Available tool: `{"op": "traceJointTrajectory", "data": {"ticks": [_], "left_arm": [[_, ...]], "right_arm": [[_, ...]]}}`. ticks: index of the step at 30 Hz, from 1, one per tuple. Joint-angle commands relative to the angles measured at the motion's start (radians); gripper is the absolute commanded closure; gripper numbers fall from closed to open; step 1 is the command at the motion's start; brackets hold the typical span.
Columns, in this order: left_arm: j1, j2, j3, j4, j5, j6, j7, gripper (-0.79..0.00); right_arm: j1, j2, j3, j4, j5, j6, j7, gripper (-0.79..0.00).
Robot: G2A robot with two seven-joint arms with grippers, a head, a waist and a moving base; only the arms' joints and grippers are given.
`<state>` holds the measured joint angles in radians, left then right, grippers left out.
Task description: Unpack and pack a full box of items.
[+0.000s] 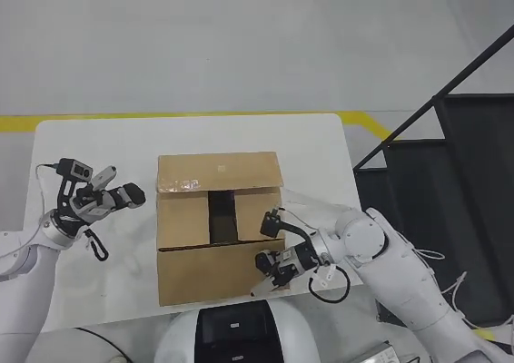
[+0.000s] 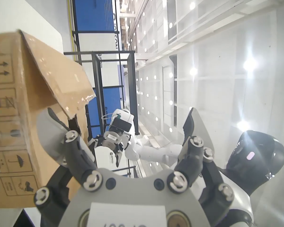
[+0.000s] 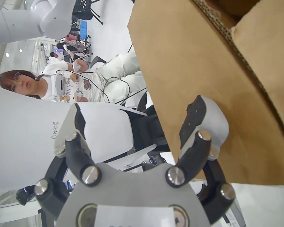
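1 cardboard box (image 1: 184,222) on the white table (image 1: 103,145), sitting between the 2 grippers.

4 flaps: the far and near ones are folded outward. The 2 side ones lie inward over the top with a dark gap between them. Can't make out the contents through the gap.

Left gripper (image 1: 128,194) is wide open and holds nothing. The box's left wall is just ahead of its fingertips. In the left wrist view, the left gripper (image 2: 119,119) has the box (image 2: 11,95) off to one finger's side, with a flap corner poking in next to that fingertip. Can't tell if they touch.

Right gripper (image 1: 266,263) is also spread wide with nothing gripped. It sits at the right edge of the near flap. In the right wrist view, that flap's edge runs between the 2 fingers of the right gripper (image 3: 136,114). One finger (image 3: 194,119) overlaps the cardboard of the box (image 3: 203,60), contact unclear. The other finger is off the cardboard.
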<state>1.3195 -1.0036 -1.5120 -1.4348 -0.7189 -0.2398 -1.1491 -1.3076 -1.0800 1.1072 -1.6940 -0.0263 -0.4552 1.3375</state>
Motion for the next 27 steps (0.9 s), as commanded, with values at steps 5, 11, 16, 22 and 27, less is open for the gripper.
{"op": "traceJointTrajectory", "data": {"ticks": [5,11,16,22,27], "left_arm": [[0.013,0.011,-0.014,-0.004,0.013,0.044,-0.132,-0.785],[-0.005,0.008,0.013,0.004,0.049,0.050,-0.085,-0.785],[-0.061,-0.008,0.081,0.028,0.052,0.028,-0.010,-0.785],[-0.148,-0.025,0.160,0.110,0.121,0.027,0.088,-0.785],[-0.203,-0.039,0.204,0.160,0.072,0.021,0.059,-0.785]], "right_arm": [[-0.002,0.002,-0.028,0.008,-0.062,0.022,-0.061,-0.785],[-0.034,0.012,-0.027,-0.031,-0.101,0.024,-0.086,-0.785],[-0.061,0.024,-0.008,-0.063,-0.101,0.009,-0.099,-0.785],[-0.086,0.038,0.011,-0.090,-0.094,-0.004,-0.093,-0.785],[-0.087,0.044,0.003,-0.097,-0.084,-0.008,-0.083,-0.785]]}}
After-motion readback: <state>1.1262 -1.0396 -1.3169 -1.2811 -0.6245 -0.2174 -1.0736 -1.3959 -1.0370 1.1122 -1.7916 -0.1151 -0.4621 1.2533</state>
